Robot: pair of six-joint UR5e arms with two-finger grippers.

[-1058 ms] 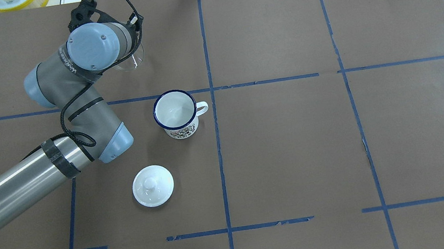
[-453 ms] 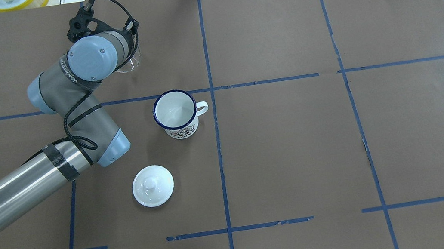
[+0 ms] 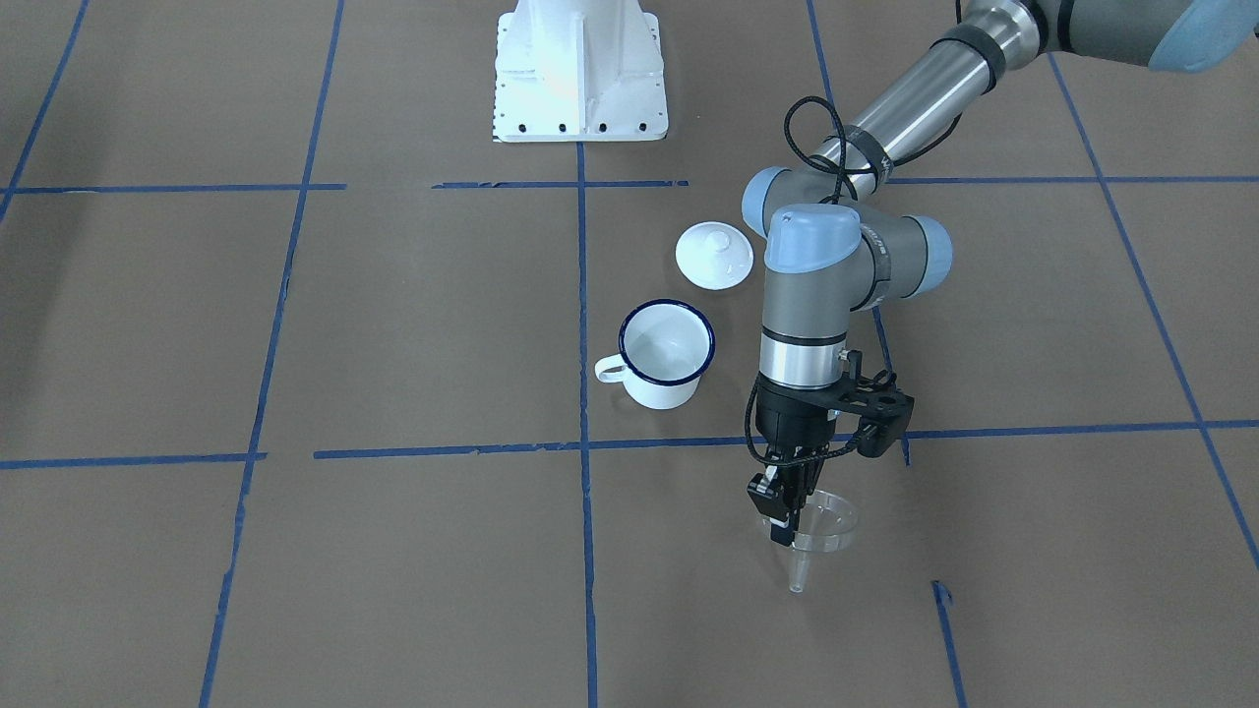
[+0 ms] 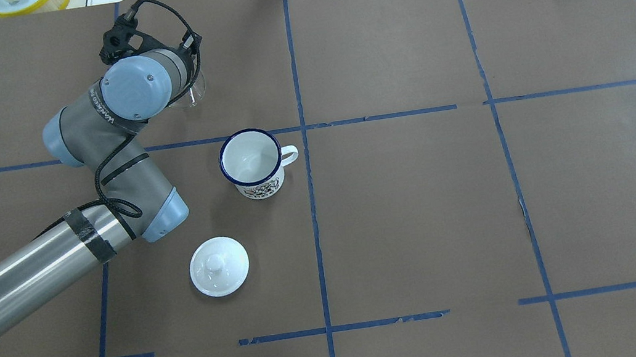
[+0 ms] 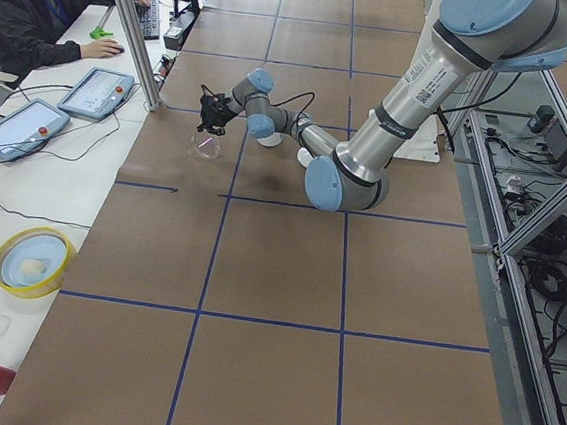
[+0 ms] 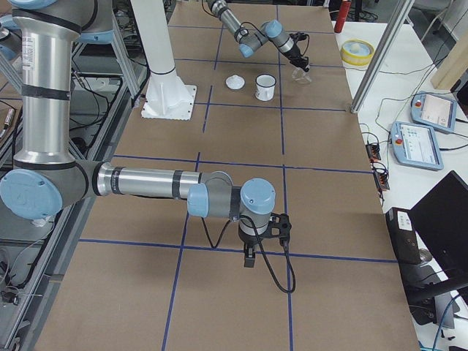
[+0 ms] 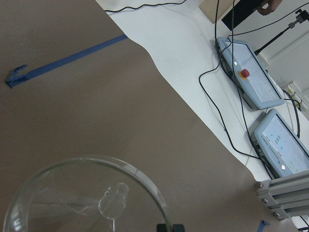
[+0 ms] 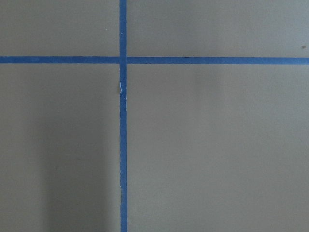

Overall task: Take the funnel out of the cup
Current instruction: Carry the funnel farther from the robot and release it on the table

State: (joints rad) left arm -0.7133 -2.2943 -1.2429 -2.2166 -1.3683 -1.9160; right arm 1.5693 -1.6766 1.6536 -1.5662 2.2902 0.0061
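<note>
The clear funnel (image 3: 822,526) hangs upright from my left gripper (image 3: 781,513), spout down, just over the brown paper beyond the cup. The gripper is shut on the funnel's rim. In the left wrist view the funnel (image 7: 87,198) fills the lower left, with the fingertips (image 7: 169,227) pinched on its rim. In the overhead view only the funnel's edge (image 4: 193,95) shows past the wrist. The white cup (image 4: 251,160) with its blue rim stands upright and empty, apart from the funnel. My right gripper (image 6: 248,257) shows only in the exterior right view; it is open.
A white knobbed lid (image 4: 219,266) lies on the table near the cup, on the robot's side. The table's far edge with cables and teach pendants (image 7: 251,79) is just beyond the funnel. A yellow bowl (image 4: 25,1) sits off the paper.
My left wrist has shifted slightly over the far left part of the table with the funnel still in its grip. The cup and lid have not moved.
</note>
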